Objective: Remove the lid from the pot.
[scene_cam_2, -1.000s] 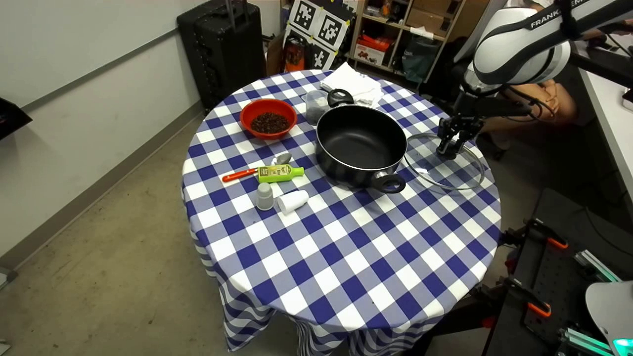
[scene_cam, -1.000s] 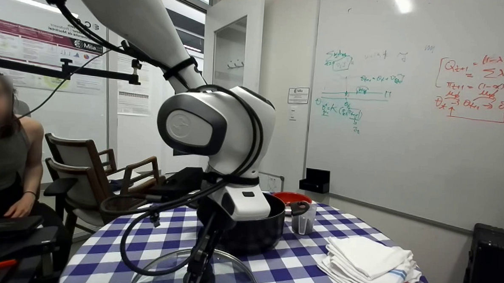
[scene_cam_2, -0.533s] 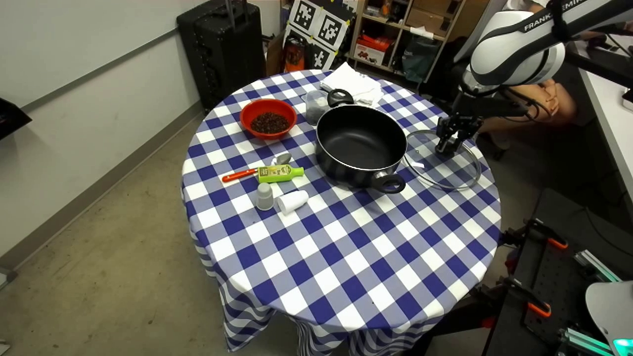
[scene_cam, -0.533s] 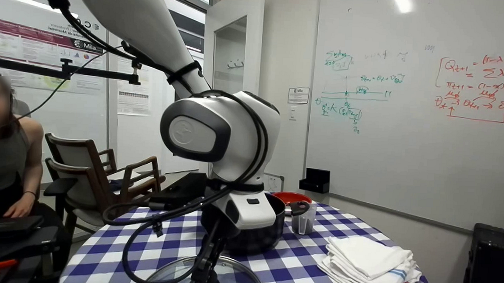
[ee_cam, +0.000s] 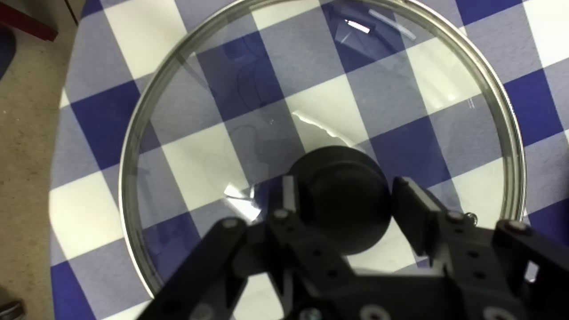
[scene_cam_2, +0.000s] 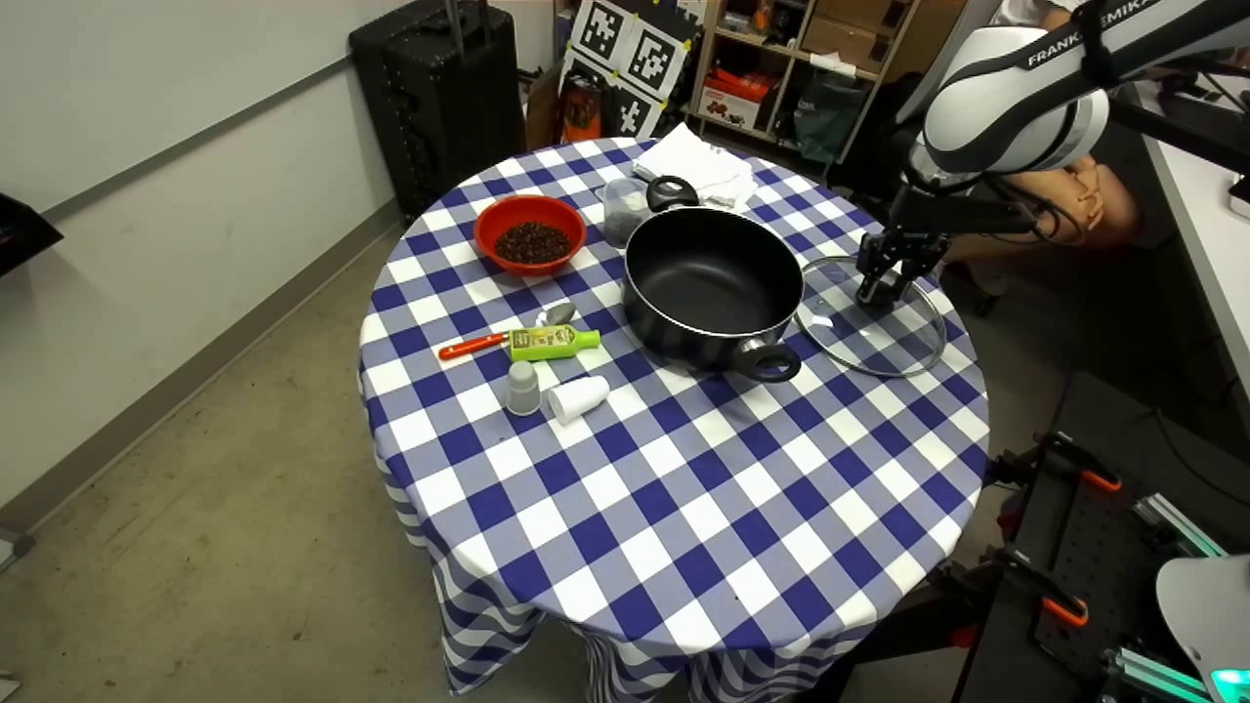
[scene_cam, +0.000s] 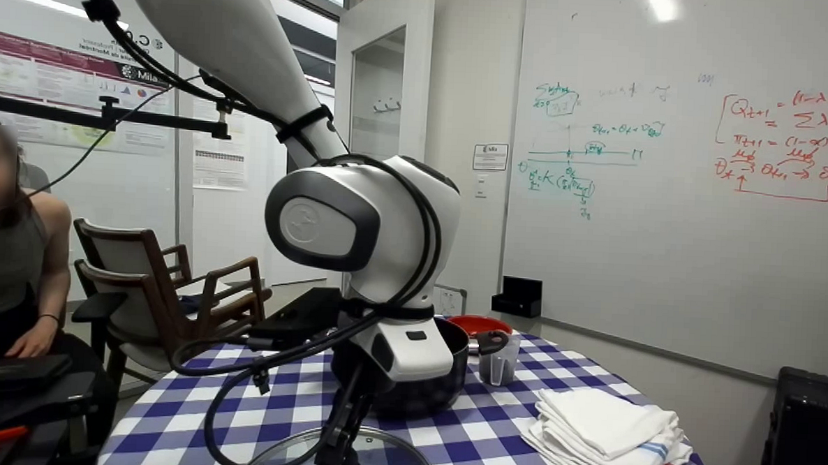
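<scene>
The black pot (scene_cam_2: 674, 332) stands uncovered on the checked tablecloth in an exterior view; my arm partly hides it in an exterior view (scene_cam: 431, 394). The glass lid (scene_cam_2: 850, 342) is beside the pot, off it, near the table edge, at or just above the cloth; I cannot tell which. The lid fills much of the wrist view (ee_cam: 262, 129). My gripper (ee_cam: 344, 191) has its fingers on both sides of the lid's black knob (ee_cam: 342, 195), touching it, the right finger tilted. The gripper also shows over the lid in both exterior views (scene_cam_2: 880, 291) (scene_cam: 334, 460).
A red bowl (scene_cam_2: 500, 256) of dark beans and a clear measuring cup (scene_cam_2: 622, 217) stand behind the pot. Folded white cloths (scene_cam: 604, 436) lie nearby. A green bottle (scene_cam_2: 555, 343), a red-handled spoon (scene_cam_2: 474, 347), a grey shaker (scene_cam_2: 522, 388) and a white cup (scene_cam_2: 579, 397) are on the table (scene_cam_2: 684, 557).
The gripper and lid have shifted together a little toward the pot's side in an exterior view, and lower in the picture in an exterior view. The pot has not moved.
</scene>
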Controlling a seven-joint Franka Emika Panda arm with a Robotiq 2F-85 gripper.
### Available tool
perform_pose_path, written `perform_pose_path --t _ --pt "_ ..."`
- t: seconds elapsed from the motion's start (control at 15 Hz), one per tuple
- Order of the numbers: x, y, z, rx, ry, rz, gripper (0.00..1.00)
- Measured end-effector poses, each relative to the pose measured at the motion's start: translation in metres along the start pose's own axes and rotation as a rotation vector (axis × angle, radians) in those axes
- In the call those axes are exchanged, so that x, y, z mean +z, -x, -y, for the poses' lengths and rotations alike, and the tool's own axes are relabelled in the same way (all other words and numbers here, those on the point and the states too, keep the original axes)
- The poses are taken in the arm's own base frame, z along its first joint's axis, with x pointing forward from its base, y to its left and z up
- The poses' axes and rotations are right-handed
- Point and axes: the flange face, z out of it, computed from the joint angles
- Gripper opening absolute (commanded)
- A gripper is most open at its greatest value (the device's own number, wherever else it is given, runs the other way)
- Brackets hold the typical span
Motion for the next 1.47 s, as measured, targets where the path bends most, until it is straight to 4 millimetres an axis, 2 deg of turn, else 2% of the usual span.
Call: perform_pose_path --t 0.13,0.33,0.53,1.07,1.47 --pt "0.001 0.0 0.003 -0.003 -0.004 0.002 1.0" --pt "0.0 0.001 0.01 -0.014 -0.014 0.001 1.0" --pt "-0.01 0.005 0.016 -0.038 -0.022 -0.012 1.0" --pt "-0.042 0.034 0.011 -0.08 -0.045 -0.04 1.0" --pt "-0.044 0.039 0.01 -0.083 -0.047 -0.039 1.0"
